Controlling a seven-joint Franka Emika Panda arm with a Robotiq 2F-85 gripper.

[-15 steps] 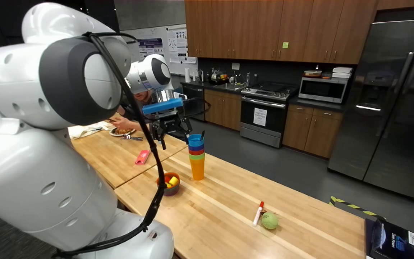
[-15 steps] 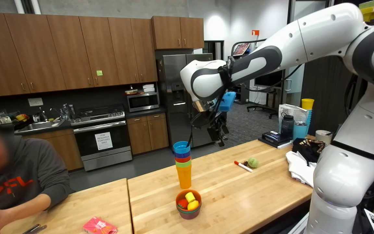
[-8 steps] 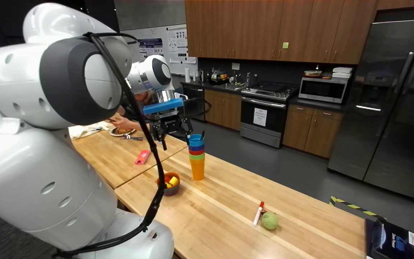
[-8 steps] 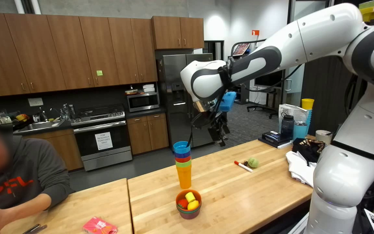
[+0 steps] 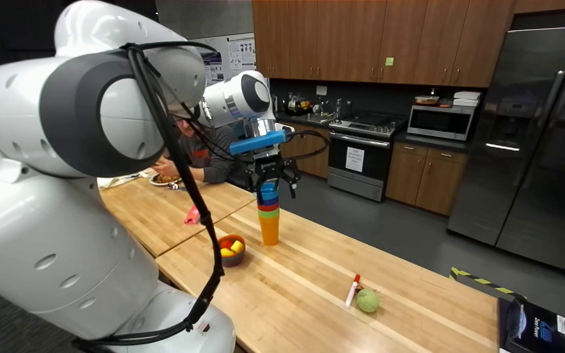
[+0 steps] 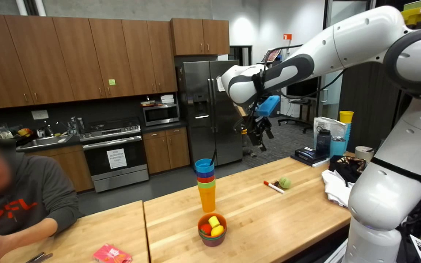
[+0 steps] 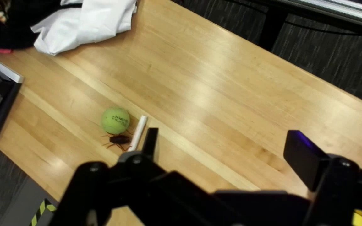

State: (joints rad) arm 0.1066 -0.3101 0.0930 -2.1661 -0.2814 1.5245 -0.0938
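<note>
Bowls point(image 6: 212, 241) and cups point(image 6: 207, 197) at one end of a table point(image 6: 254, 208), with a ball point(image 7: 115, 121), bug point(image 7: 119, 139) and marker point(image 7: 137, 133) farther along it.
In an exterior view, the cups stand just behind the bowls, and fruit point(image 6: 217, 231) lies in the top bowl. Right of and behind the bowls is the group of three, the bug between ball and marker. Farther right, a box point(image 6: 307, 157) lies near the table's back edge, a cloth point(image 6: 336, 189) near its right edge. Left of the bowls, an adjoining table point(image 6: 97, 230) bears a packet point(image 6: 112, 254), and a person point(image 6: 31, 193) sits at its left. In the wrist view, the gripper point(image 7: 223, 142) hangs above the table.
</note>
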